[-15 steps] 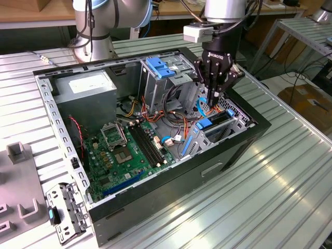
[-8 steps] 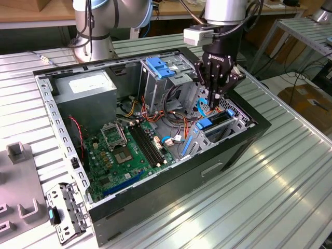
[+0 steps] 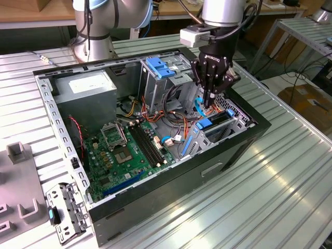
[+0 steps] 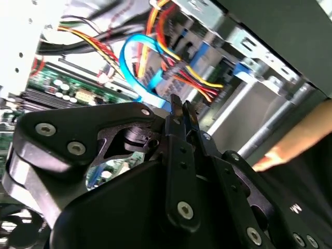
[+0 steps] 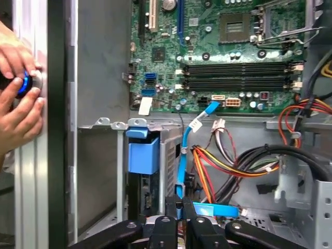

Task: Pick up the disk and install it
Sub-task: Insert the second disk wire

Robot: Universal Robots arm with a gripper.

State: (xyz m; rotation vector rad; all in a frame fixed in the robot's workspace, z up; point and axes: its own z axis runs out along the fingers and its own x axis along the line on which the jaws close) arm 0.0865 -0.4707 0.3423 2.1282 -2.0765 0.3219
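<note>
The open computer case (image 3: pixel 171 176) lies on a ribbed metal table. My gripper (image 3: pixel 206 102) hangs inside it, over the drive bay at the exterior view's right. Its black fingers are nearly shut, most likely on the light blue data cable, in both wrist views (image 4: pixel 181 108) (image 5: pixel 179 203). The disk (image 3: pixel 218 124) sits in the bay just below the fingertips, and its blue carrier end (image 5: pixel 142 153) shows in the slot. Its silver face is hidden by the cage. The light blue data cable (image 3: pixel 198 107) (image 5: pixel 182 155) loops right beside the fingertips.
A green motherboard (image 3: pixel 124 150) fills the case floor, and a grey power-supply box (image 3: pixel 85 88) stands at the back. A blue latch (image 3: pixel 158 67) tops the tall drive cage. Bundled wires (image 5: pixel 233 166) run near the bay. A person's hands (image 5: pixel 18 88) rest outside the case wall.
</note>
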